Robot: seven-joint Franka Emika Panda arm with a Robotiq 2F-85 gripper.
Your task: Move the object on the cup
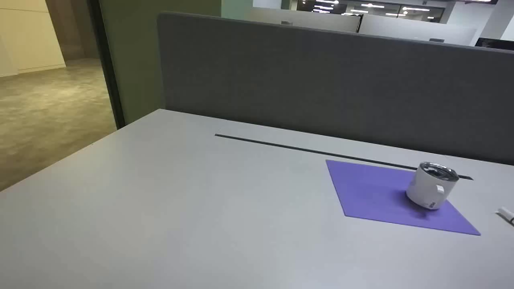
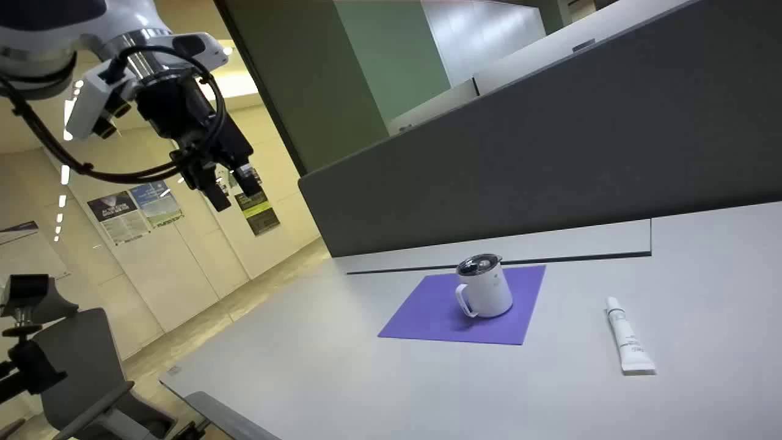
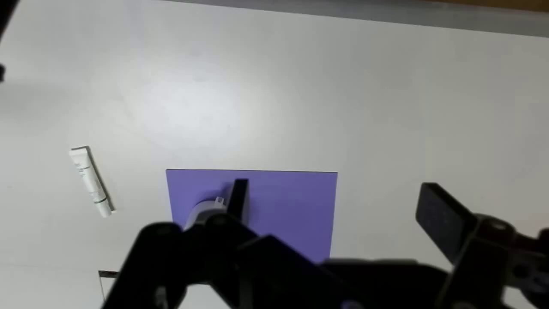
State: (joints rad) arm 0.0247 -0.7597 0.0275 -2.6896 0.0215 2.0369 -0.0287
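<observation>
The cup (image 1: 427,188), whitish with a dark glossy top, is stood upright on the purple mat (image 1: 365,192), near the edge of the white table (image 1: 168,200) that is lined by the grey partition (image 1: 313,96). It is set off the mat's centre, on the side turned away from the table corner where the partition ends. Its handle is shown in both exterior views. The mat is laid flat, apart from that corner and just beside a narrow dark line (image 1: 321,152) by which the partition edge is followed.

The gripper (image 2: 236,197) is released: its two fingers (image 3: 441,219) are spread wide, and a broad gap is left between them. By the arm (image 2: 131,15) it is held high, well apart from the cup, its fingertips pointed downward; in the wrist view, part of the cup is covered by one side of it. It is held over the part of the table near the mat.

Farther along from the same corner, beyond the mat, a white tube (image 2: 628,339) is laid on its side, its cap directed toward the partition edge. The edge opposite the partition is seen across the top of the wrist view. Past the table edge that leads away from the corner, a dark chair (image 2: 85,354) is seen, and posters (image 2: 119,217) are fixed to a pale wall (image 2: 189,263).
</observation>
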